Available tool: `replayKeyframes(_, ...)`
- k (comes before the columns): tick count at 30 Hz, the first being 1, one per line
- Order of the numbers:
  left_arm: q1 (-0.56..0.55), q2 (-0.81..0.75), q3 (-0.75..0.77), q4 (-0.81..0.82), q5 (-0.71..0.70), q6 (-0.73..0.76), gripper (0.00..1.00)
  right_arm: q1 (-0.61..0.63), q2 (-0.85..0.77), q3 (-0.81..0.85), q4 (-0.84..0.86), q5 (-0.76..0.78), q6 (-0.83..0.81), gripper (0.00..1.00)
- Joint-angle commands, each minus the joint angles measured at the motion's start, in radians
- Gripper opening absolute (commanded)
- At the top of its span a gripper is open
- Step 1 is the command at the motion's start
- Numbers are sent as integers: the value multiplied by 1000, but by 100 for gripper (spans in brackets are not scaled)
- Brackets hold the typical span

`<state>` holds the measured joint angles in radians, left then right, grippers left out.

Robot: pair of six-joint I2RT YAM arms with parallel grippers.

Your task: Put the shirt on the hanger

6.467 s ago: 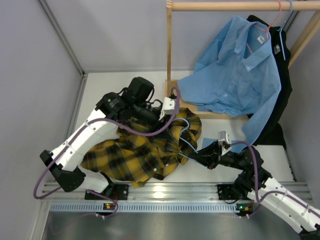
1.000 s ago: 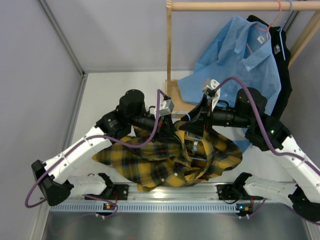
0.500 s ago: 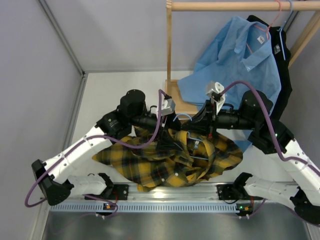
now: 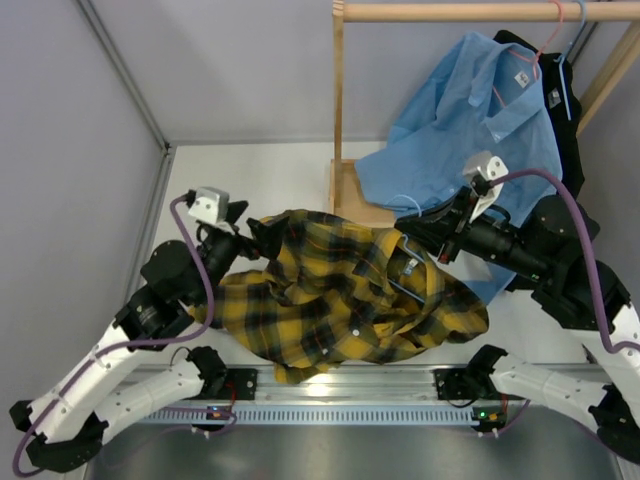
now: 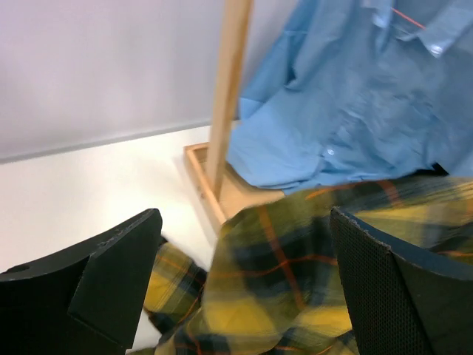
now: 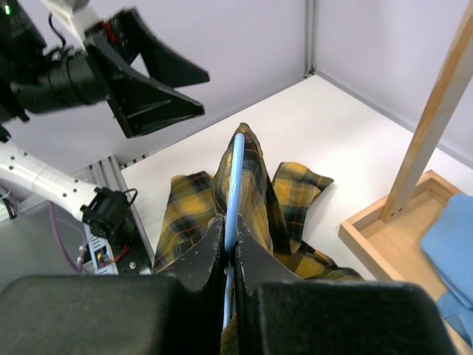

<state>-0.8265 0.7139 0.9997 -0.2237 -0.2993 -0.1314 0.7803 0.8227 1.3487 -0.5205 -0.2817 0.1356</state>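
Note:
The yellow-and-black plaid shirt lies spread over the table's middle, its upper part lifted and draped over the hanger. In the right wrist view the hanger is a pale-blue bar running away from the fingers with plaid cloth hanging off both sides. My right gripper is shut on that bar; from above it is at the shirt's right top edge. My left gripper is open just left of the shirt. Its fingers stand wide apart, with the shirt beyond them and not gripped.
A wooden rack post rises from a wooden base tray behind the shirt. A plain light-blue shirt on a pink hanger and a black garment hang at the back right. A metal rail runs along the near edge.
My left gripper has opened, let go of the plaid shirt and drawn back to the left. The right gripper closed on the hanger and moved right, and the shirt now drapes wider.

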Motion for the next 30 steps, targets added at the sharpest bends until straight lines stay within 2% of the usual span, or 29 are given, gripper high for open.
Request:
replayKeyframes(1,-2,-77,-133,89,-221,-71,98,-6,4,105,-16,59,-21,0)
replayKeyframes(5,-2,-123,-266,185,-149,-132,98,-6,7,139,-29,59,-21,0)
replayKeyframes(8,-2,-103,-324,248,-152,-183,96,-6,6,153,-27,50,-13,0)
replayKeyframes(11,0,-84,-378,337,-88,-191,92,-6,12,167,-41,33,-5,0)
replayKeyframes(13,0,-70,-404,433,-28,-188,92,-6,16,168,-39,6,-2,0)
replayKeyframes(18,0,-34,-446,556,115,-201,93,-6,18,149,-39,6,-7,0)
replayKeyframes(20,0,-21,-458,619,218,-192,95,-6,18,142,-38,-1,-10,0)
replayKeyframes(24,0,42,-475,698,370,-171,88,-7,26,136,-33,-48,-14,0)
replayKeyframes(25,0,54,-469,701,373,-168,84,-6,26,136,-30,-60,-16,0)
replayKeyframes(26,0,65,-466,699,364,-157,75,-4,24,136,-30,-62,-17,0)
replayKeyframes(28,0,93,-461,695,341,-148,64,-6,24,136,-30,-62,-21,0)
replayKeyframes(29,0,99,-460,692,324,-137,32,-6,23,135,-30,-59,-25,0)
replayKeyframes(30,0,105,-461,687,316,-136,21,-6,20,130,-30,-48,-27,0)
